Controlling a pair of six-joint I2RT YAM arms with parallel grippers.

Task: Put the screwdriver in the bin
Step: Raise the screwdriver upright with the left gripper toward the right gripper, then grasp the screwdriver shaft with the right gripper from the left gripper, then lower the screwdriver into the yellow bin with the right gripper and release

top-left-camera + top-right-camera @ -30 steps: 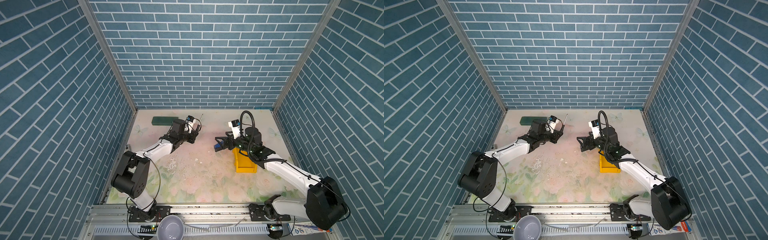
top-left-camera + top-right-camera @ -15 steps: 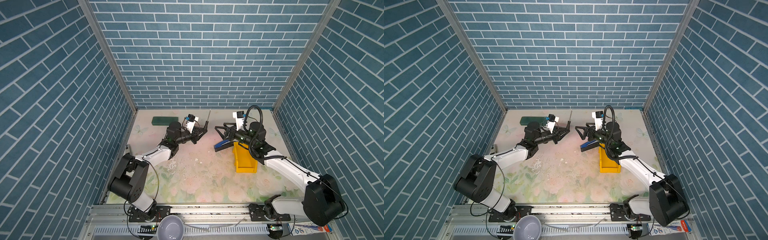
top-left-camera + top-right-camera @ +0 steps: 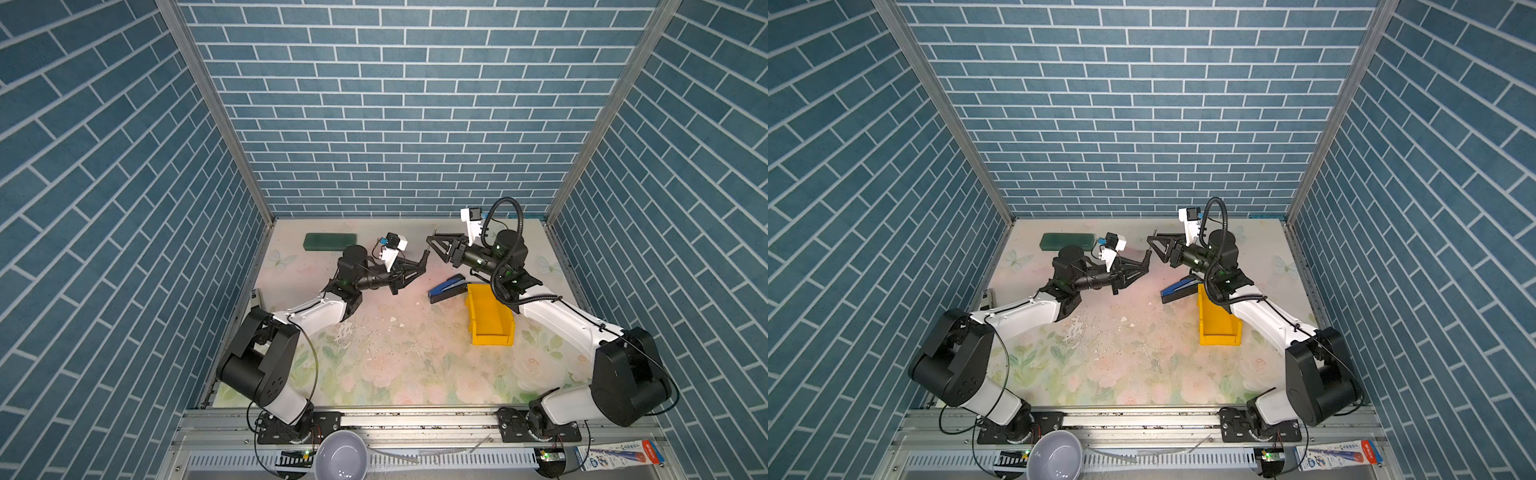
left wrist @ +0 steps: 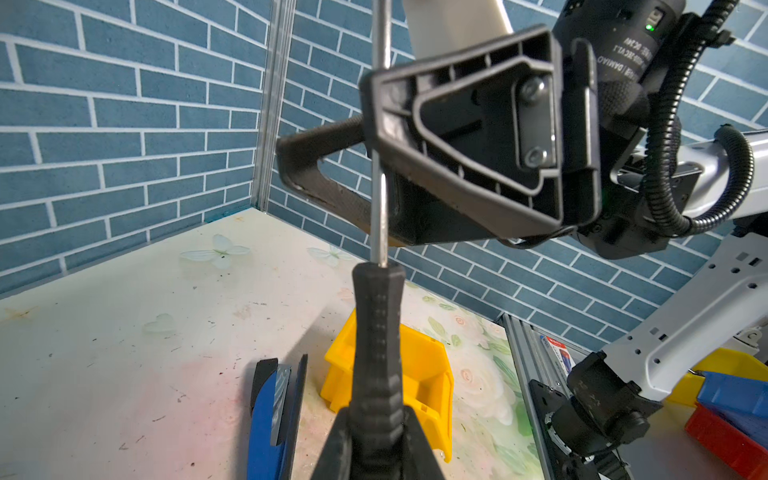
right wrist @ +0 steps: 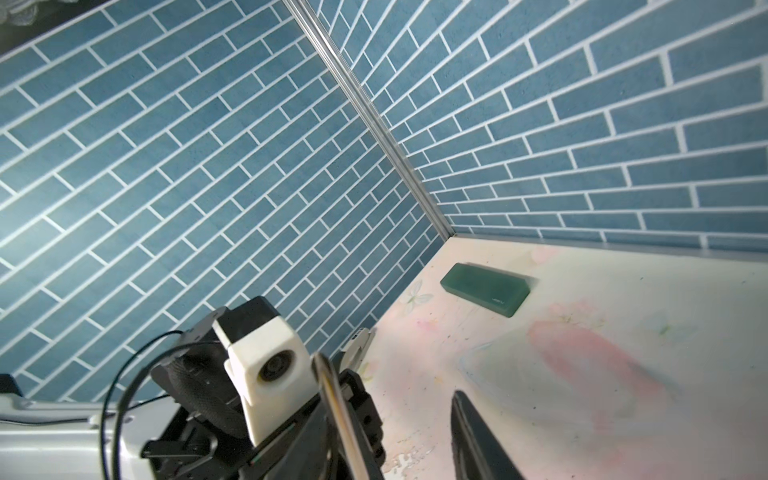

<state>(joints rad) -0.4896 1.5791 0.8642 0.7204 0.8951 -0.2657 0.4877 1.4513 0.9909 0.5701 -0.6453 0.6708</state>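
A pale floral-printed desk filled the floor of the blue brick-patterned enclosure. On its right side stood a bright yellow open-top plastic bin, partly under the right arm. A round grey-lavender bowl sat off the desk at the front rail. A flat dark green rectangular case lay near the back left corner, and a blue-and-black stapler lay just beside the bin's far left corner.

The left end effector hung above the far middle of the desk, clamped tight on the black handle of a small slim screwdriver, whose thin metal shaft pointed up. The right end effector met it from the opposite side, jaws partly apart with the shaft between them, one finger clear of it. The screwdriver was in the air, left of the bin and outside it
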